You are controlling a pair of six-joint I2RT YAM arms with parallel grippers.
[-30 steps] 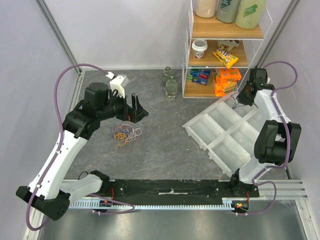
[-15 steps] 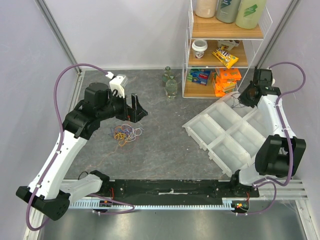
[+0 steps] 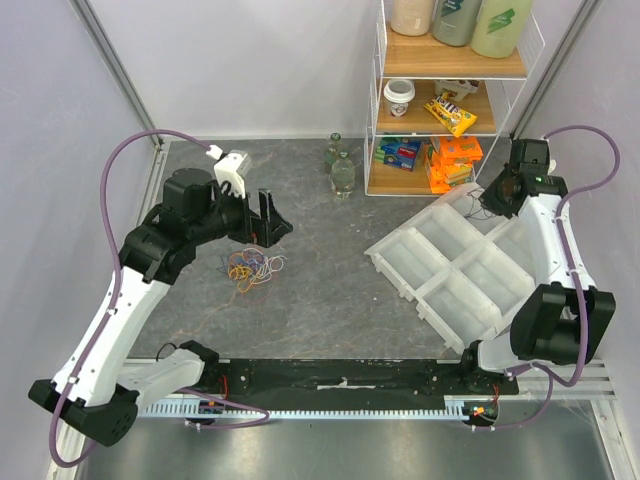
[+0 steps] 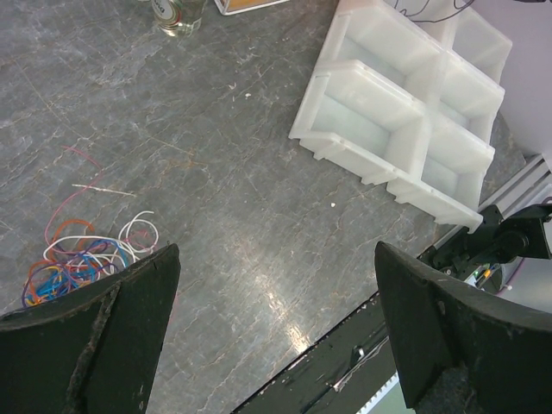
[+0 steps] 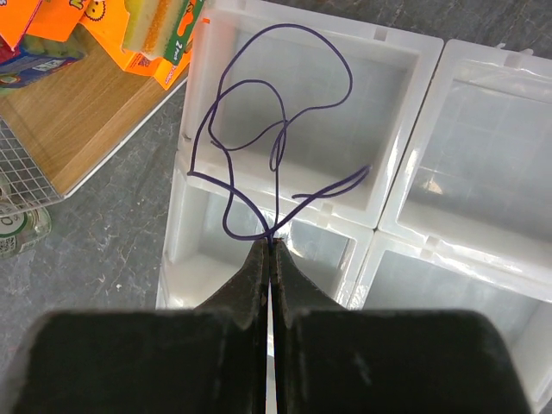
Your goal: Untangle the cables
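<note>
Cables [image 3: 248, 268]: most in tangle, 9 o'clock of tray [image 3: 447, 268] | purple cable [image 5: 276, 147]: freed, pinched in closed right gripper [image 5: 270, 246] over tray | left gripper [image 4: 276, 259]: wide apart, empty

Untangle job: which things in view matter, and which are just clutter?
Job:
- cable tangle
- purple cable, pinched in right tool
- left tool, open, by the tangle
- white divided tray, likely, since the purple cable hangs over it

Lying about:
- glass bottles
- wire shelf
- snack boxes
- cup
</note>
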